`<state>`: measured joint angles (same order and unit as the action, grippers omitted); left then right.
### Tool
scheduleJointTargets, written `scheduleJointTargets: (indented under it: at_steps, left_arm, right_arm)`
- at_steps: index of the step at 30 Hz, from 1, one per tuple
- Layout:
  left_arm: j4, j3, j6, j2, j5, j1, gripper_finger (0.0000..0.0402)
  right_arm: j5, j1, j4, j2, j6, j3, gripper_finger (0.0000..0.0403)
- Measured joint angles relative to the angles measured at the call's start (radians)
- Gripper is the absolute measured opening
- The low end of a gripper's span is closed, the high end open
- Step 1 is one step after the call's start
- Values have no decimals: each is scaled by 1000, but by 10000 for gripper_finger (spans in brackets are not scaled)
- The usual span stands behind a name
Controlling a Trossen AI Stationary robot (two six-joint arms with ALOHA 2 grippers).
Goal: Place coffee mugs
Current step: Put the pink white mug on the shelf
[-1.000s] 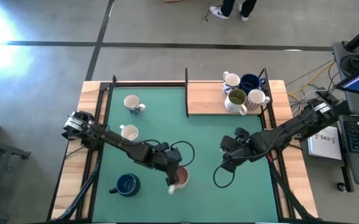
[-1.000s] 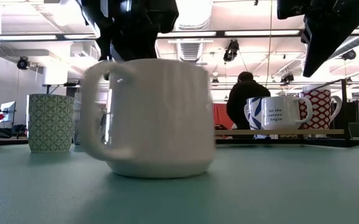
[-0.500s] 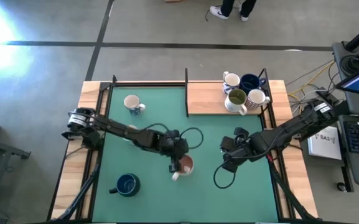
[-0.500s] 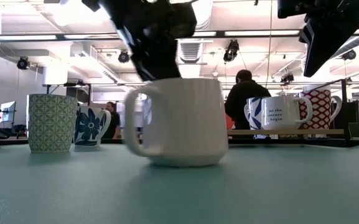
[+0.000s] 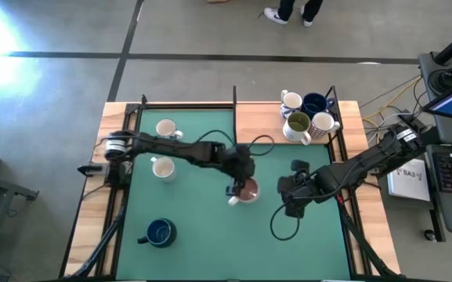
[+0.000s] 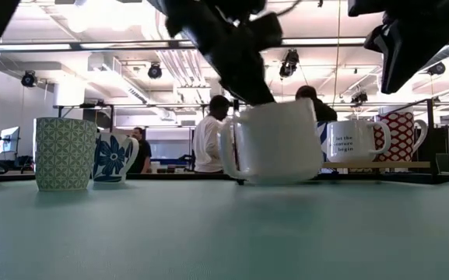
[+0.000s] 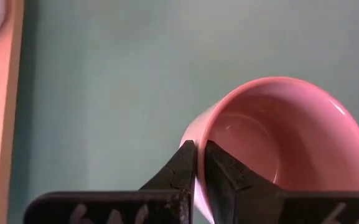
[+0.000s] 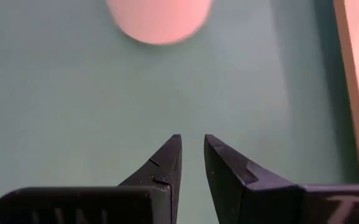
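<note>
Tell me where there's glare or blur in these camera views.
High view: strong white glare on the floor at the upper left. Low view: bright ceiling lights behind, the left gripper a dark silhouette over the pink mug. Right wrist view: the pink mug is soft, out of focus; the right gripper is sharp.

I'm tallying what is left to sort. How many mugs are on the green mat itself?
3: two pale mugs at the left and a dark blue mug at the near left; the pink mug is held up in the left end effector.

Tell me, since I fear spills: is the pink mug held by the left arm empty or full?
Empty. The left wrist view looks into the pink mug and shows only its bare inside, with the left pincer shut on its rim.
</note>
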<state>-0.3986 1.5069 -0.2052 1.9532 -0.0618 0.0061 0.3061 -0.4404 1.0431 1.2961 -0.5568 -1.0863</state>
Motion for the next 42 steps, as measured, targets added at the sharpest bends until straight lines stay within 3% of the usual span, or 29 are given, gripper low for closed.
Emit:
scheduleJointTargets:
  at_steps: [11, 21, 28, 36, 42]
  left_arm:
    - [-200, 337, -144, 252, -18, 45, 7]
    - [-219, 398, -200, 285, -56, 73, 9]
    - [-225, 400, -90, 285, -48, 81, 42]
    - [-416, 483, 74, 285, -48, 80, 84]
    - [-511, 469, 267, 283, 60, 77, 86]
  right_arm:
    - [0, 0, 0, 0, 189, 0, 59]
    - [0, 0, 1, 0, 270, 0, 59]
    - [0, 0, 0, 0, 264, 0, 59]
    - [0, 0, -1, 0, 223, 0, 59]
    - [0, 0, 0, 0, 154, 0, 59]
